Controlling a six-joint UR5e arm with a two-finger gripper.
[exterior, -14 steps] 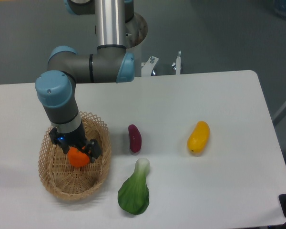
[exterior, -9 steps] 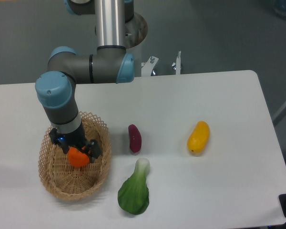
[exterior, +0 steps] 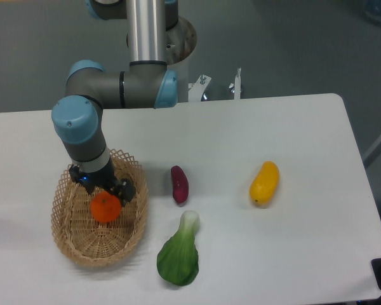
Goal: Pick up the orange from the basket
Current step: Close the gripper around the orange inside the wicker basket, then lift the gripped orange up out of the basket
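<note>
**Remote operator:** I see the orange inside the basket, at the left of the table. My gripper hangs just above it, over the far half of the basket.

**Listener:** What could go wrong from here?

**Remote operator:** My worry is a weak hold. The fruit is round and smooth, so if the pads sit only on its upper curve it may slip out on the lift and roll back into the weave. The wrist also sits close to the lacy rim (the far edge especially), so a sideways pull could snag the basket.

**Listener:** And the fingers?

**Remote operator:** One dark finger shows at the orange's upper right; the other is at its upper left. I cannot tell how wide they stand, nor whether they truly grip the orange.
</note>
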